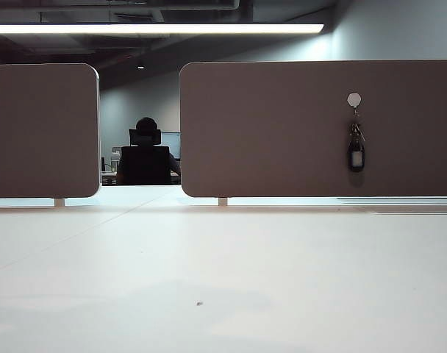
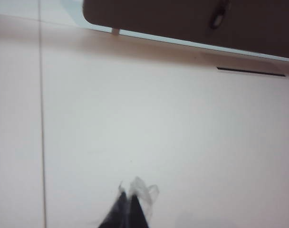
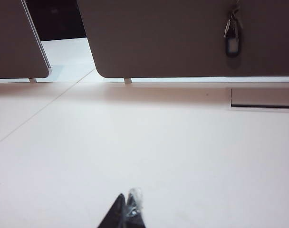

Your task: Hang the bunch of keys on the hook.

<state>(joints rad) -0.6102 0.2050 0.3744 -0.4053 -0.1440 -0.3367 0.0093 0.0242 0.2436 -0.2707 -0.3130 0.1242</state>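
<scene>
Hanging straight down from the hook, the bunch of keys sits in the upper right of the exterior view, its long axis vertical: ring and silver keys at the top, the oblong black fob with its pale face pointing down. I count one bunch, one fob and one hook; the single keys are too small to count. The hook's pale plate is fixed on the larger brown panel, the right-hand one of two panels; the second panel stands at the left of the frame. Both stand along the far edge of the white table, and between them a person in a dark chair sits with back turned.

My left gripper shows at the lower edge of its wrist view, fingers pressed together with a crumpled bit of clear plastic at their tips, over bare table and well apart from the keys, which appear blurred at the top right there. My right gripper is likewise closed, with a bit of clear plastic at its tips, at the lower edge of its view, the keys hanging at the upper right. Neither gripper appears in the exterior view.
</scene>
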